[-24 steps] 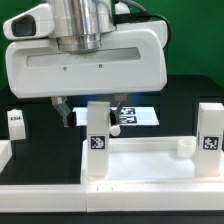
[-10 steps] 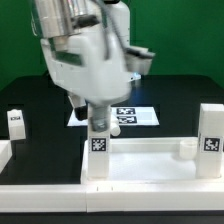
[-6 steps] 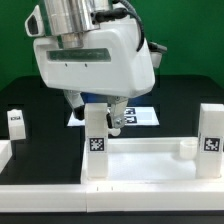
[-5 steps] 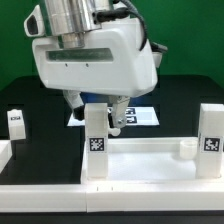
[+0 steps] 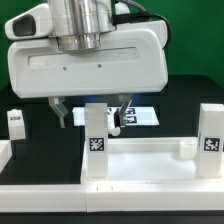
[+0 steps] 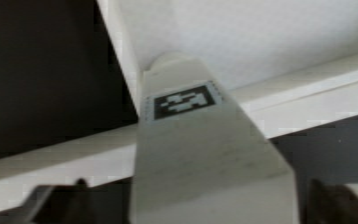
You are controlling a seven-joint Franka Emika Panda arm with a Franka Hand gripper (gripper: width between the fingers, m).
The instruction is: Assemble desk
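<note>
The desk's white rimmed tabletop (image 5: 150, 160) lies at the front of the exterior view. A blocky white leg (image 5: 97, 135) with a square tag stands upright at its corner on the exterior view's left. My gripper (image 5: 93, 115) hangs over that leg, open, with one finger on each side and a gap at both. In the wrist view the same leg (image 6: 202, 150) fills the middle, and dark fingers (image 6: 55, 203) stand clear of it. A second tagged leg (image 5: 209, 140) stands at the tabletop's other corner, next to a round socket (image 5: 183, 148).
A small loose leg (image 5: 16, 122) lies on the black table at the exterior view's left. The marker board (image 5: 142, 116) lies behind the gripper. White border rails (image 5: 40, 190) run along the front and the left edge.
The gripper has turned about its upright axis from a skewed pose to square-on to the camera. Its fingers still straddle the leg, which has not moved.
</note>
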